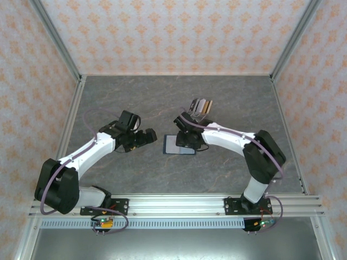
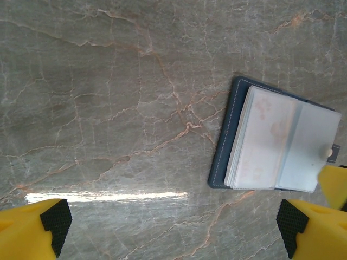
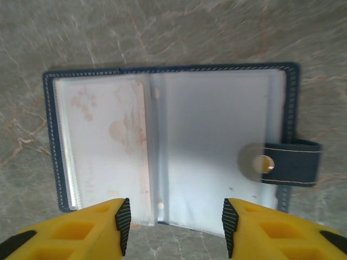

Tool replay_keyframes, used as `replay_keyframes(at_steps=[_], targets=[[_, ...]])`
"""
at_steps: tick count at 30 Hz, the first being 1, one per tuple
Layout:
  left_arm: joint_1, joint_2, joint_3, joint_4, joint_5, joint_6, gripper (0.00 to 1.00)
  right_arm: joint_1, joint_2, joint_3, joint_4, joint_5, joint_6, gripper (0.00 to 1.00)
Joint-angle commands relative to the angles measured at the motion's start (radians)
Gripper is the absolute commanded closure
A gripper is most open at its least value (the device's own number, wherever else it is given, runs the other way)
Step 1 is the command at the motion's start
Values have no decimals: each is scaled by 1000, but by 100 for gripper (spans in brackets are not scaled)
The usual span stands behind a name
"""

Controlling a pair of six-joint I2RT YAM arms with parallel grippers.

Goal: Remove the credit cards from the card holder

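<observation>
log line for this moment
card holder: lying open on table | left gripper: open, beside it | right gripper: half open, over it

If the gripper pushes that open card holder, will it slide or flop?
Probably slides easily: the card holder lies flat on a glossy stone tabletop. Its clear sleeves look thin, so likely floppy and slick. Lifted by one cover, it may fold shut.
</observation>
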Motion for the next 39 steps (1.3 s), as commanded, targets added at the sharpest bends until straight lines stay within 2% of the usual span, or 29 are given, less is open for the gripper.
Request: replay_keyframes(at_steps=[1,7,11,16,19,28,36,39], targets=[[11,-13,-16,-33,-19,-27,0,12,56,65,2,28,-31,51],[11,1,-20,-4,24,-45,0,13,138,116,-21,27,-66,54],[6,22,-20,31,63,-51,5,13,171,118,-38,39,-76,57],[-8,60,-18,93,129,-63,28,12,189,99,-39,50,-79,61],[-27,86,-12,136,159,-81,39,10,185,81,-27,48,-77,66],[-132,210,54,211,184,-106,54,-20,151,16,40,-28,-68,76],[-161,325,114,267,222,-124,65,-39,124,-16,78,-72,-64,80],[-163,358,126,276,237,-118,66,-46,118,-27,91,-86,-62,82]])
